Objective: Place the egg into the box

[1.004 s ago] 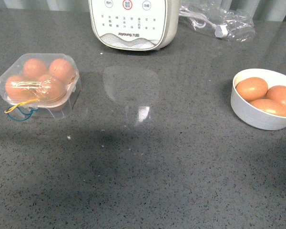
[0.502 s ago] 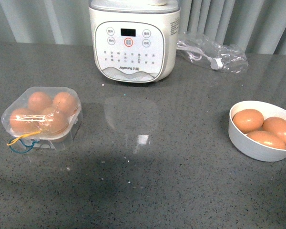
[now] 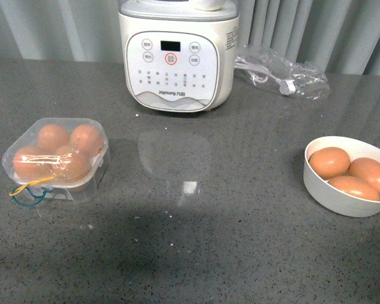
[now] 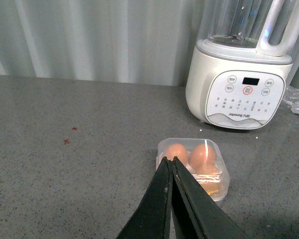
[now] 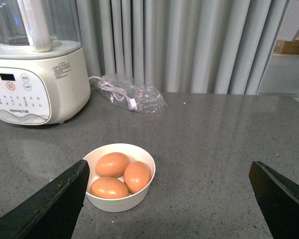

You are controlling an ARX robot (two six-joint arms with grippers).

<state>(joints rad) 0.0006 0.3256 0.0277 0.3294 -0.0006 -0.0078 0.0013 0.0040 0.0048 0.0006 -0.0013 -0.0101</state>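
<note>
Left tool (image 4: 171, 160) pinched shut in front of clear, rounded box (image 4: 193, 168).

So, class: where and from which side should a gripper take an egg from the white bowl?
Probably from above, pads across the narrow middle of the top left egg: it lies on its side, highest in the bowl, whose rim blocks a sideways approach.

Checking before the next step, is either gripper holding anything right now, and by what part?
Nothing is held. The left gripper is shut on nothing in front of the box; the right gripper is open, in front of the bowl.
</note>
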